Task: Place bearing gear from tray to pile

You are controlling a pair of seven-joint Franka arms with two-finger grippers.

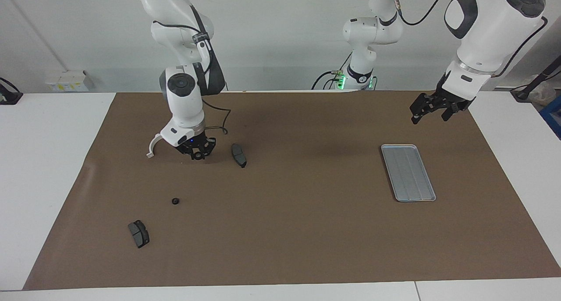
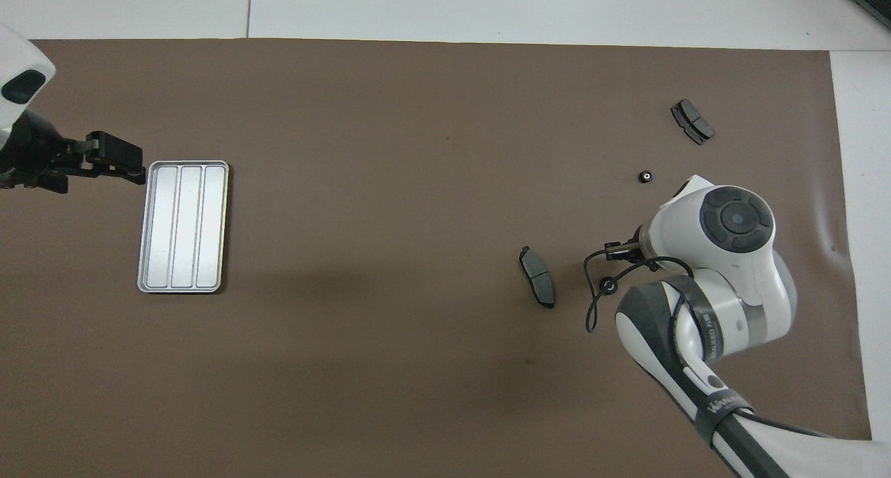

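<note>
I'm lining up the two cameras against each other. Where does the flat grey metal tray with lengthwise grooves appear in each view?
Facing view: the flat grey metal tray lies on the brown mat toward the picture's right, below the open left gripper.
Overhead view: the tray sits at the picture's left, beside that gripper.
Shared landmark: the dark grey curved pad near mid-table.

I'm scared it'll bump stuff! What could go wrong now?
The right gripper hangs low beside the bracket and a gear on the mat; moving sideways might knock them. Its loose cable loops by that gear and could snag it. The left gripper waits open near the tray.
</note>
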